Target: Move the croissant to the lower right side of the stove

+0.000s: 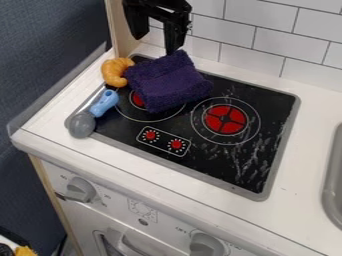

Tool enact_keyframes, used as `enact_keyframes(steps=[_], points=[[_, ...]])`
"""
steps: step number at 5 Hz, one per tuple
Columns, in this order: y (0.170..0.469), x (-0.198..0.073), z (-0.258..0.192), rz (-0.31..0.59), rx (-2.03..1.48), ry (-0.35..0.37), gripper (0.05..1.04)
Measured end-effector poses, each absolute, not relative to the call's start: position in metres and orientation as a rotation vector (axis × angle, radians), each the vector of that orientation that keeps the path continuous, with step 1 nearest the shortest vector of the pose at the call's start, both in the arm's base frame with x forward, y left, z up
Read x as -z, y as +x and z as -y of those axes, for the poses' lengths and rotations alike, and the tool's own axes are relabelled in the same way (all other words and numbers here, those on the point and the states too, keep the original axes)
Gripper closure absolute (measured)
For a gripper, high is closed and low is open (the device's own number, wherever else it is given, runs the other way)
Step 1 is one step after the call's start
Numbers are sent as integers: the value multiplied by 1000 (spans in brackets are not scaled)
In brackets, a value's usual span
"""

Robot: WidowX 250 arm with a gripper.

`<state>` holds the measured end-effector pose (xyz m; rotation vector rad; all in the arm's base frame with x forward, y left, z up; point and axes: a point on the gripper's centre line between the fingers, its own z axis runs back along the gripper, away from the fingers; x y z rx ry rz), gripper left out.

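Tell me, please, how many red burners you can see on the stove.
2. The right burner is in full view on the stove; the left burner is partly covered by the purple cloth. Another could be hidden under the cloth.

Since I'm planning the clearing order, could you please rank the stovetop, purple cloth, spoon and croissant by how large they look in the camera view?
Largest to smallest:
1. Stovetop
2. Purple cloth
3. Spoon, clearly longer than the croissant
4. Croissant
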<state>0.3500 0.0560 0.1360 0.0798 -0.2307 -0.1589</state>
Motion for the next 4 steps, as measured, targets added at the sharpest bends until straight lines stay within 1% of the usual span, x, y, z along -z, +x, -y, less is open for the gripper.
enact_keyframes(steps=[1, 3, 4], points=[[349, -123, -56, 195, 161, 72, 83], [331, -111, -113, 185, 39, 104, 83], [324, -109, -143, 210, -50, 90, 83]])
